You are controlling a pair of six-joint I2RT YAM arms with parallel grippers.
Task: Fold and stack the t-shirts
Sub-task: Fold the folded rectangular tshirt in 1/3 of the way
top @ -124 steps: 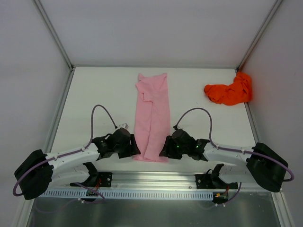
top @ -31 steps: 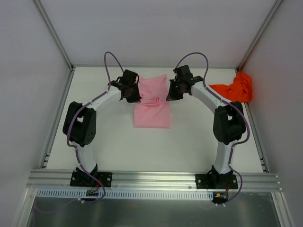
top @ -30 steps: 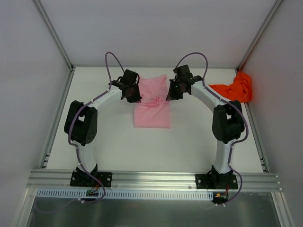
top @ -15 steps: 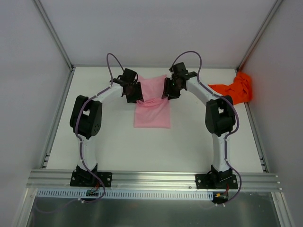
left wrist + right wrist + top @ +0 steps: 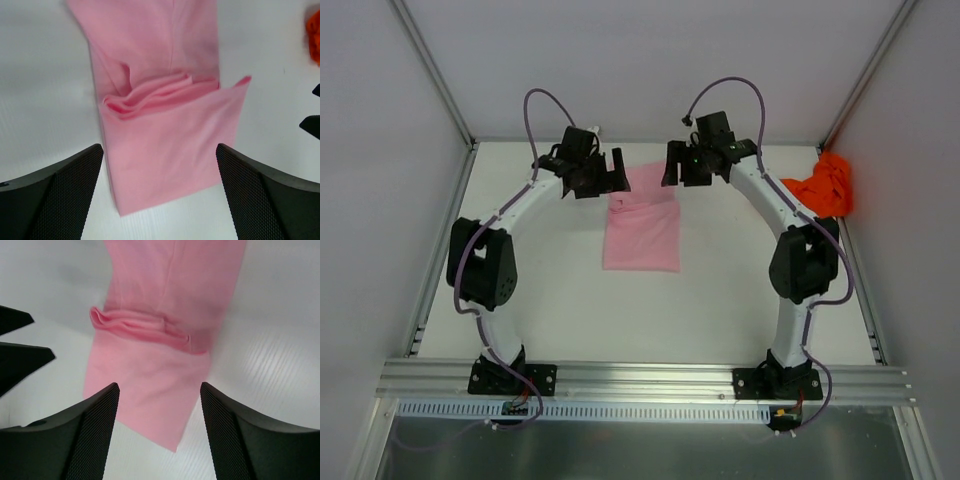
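The pale pink t-shirt (image 5: 641, 228) lies folded near the back middle of the table, its near third doubled over the middle with a bunched fold line (image 5: 150, 95) across it. My left gripper (image 5: 612, 172) hovers open above the shirt's far left corner, holding nothing. Above the far right corner my right gripper (image 5: 671, 166) is also open and holds nothing. Both wrist views look down on the pink t-shirt (image 5: 155, 370) between wide-apart fingers (image 5: 65, 200) (image 5: 245, 440). The orange-red t-shirt (image 5: 818, 190) sits crumpled at the back right.
White walls with metal corner posts (image 5: 435, 70) close in the table (image 5: 540, 300) on three sides. The orange-red t-shirt lies against the right wall. An aluminium rail (image 5: 640, 380) carries both arm bases at the near edge.
Both grippers were part open at the pink t-shirt's near edge; they have opened wider and lifted back toward the far wall. The shirt now has its near third folded over.
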